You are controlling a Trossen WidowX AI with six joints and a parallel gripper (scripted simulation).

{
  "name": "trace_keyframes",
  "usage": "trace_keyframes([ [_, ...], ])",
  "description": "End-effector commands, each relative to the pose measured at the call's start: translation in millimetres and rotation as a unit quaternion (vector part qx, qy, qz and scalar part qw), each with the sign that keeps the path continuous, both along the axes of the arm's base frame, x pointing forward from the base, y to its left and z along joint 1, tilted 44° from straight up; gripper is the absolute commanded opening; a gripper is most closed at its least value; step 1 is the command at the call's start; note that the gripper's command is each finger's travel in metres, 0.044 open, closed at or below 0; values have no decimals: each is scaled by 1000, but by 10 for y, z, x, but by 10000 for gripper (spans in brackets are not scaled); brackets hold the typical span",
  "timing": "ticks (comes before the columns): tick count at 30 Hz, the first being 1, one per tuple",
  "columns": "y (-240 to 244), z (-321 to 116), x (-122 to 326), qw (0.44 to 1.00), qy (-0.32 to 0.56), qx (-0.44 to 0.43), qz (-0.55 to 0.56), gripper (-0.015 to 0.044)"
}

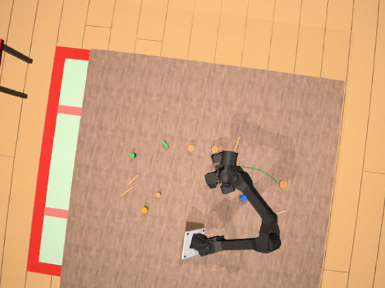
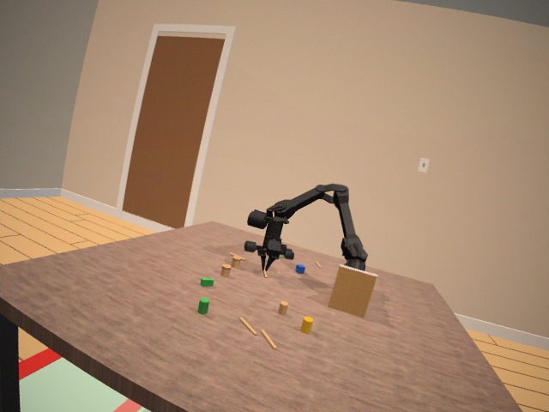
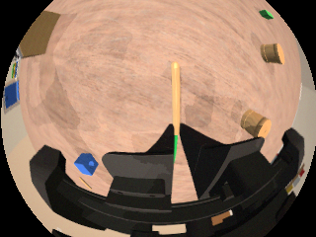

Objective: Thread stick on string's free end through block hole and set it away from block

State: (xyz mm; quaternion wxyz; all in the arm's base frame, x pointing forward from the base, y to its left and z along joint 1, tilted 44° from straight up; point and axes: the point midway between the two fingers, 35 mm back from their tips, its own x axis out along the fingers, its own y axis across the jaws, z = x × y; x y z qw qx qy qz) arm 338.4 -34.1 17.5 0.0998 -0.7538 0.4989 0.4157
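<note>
Black fingers of the gripper (image 1: pixel 221 171) (image 2: pixel 265 269) (image 3: pixel 177 126) are hidden from above in the top view. A green string (image 1: pixel 260 171) (image 2: pixel 281 257) (image 3: pixel 176 148) is seen curving from the gripper's right-hand side in that view to a round wooden button (image 1: pixel 283 184), well apart from it. 1 blue block (image 1: pixel 243 198) (image 2: pixel 299 269) (image 3: pixel 86 164) is placed nearer, and 1 loose stick (image 1: pixel 237 143) lies just beyond the wrist. 2 wooden cylinders are set on the gripper's left in the picture, a near one (image 1: pixel 214 148) (image 3: pixel 256 123) and a farther one (image 1: pixel 190 148) (image 3: pixel 273 53).

In the exterior view, the fingertips are brought low over the table (image 2: pixel 177 319), narrow, with the stick on the string (image 2: pixel 265 274) (image 3: pixel 176 99) directly below and between them. 2 loose sticks are seen well apart, towards the viewer.

In the wrist view, that stick is gripped near its string end by nearly closed tips, its free end pointing ahead of them, and the string is seen between the fingers. Which piece is the holed block cannot be told
</note>
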Motion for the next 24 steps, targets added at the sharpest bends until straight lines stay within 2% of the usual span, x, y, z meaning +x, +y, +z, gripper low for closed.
trace_keyframes([
  [1,1,4,2,1000,-1,0,0,0],
  [24,160,160,-20,1000,0,1,0,0],
])
